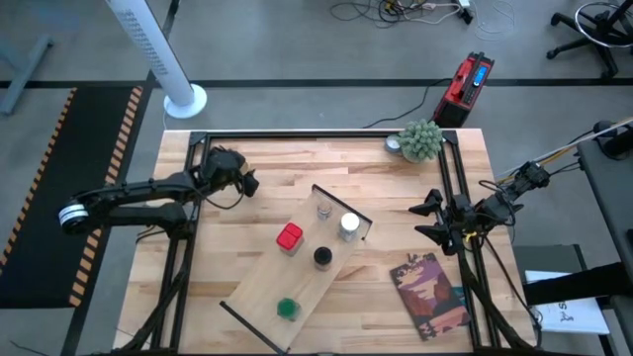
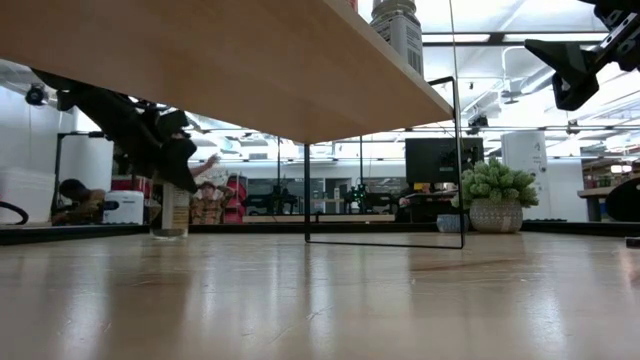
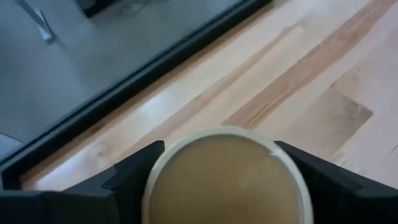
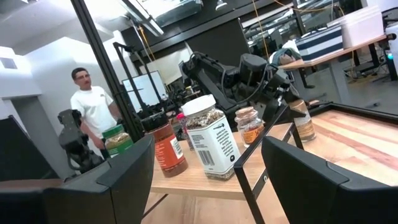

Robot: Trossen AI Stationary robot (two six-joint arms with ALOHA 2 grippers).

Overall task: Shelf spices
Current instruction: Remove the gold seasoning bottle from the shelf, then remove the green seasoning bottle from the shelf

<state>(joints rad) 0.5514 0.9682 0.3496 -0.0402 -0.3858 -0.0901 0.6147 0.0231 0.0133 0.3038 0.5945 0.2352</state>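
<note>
Standing on the counter [image 1: 247,168] near its far left corner, the tan-topped jar [image 3: 227,177] sits between the jaws of the left gripper [image 1: 240,184], which flank its lid on both sides; whether they press it cannot be told. The shelf [image 1: 297,272] lies diagonally at mid-counter, carrying the red jar [image 1: 289,237], black-topped jar [image 1: 322,257], white-topped jar [image 1: 349,225], clear glass jar [image 1: 322,210] and green-topped jar [image 1: 287,309]. The right gripper [image 1: 427,218] hangs at the counter's right side with jaws wide and empty, near the book [image 1: 430,294] and potted plant [image 1: 420,139].
</note>
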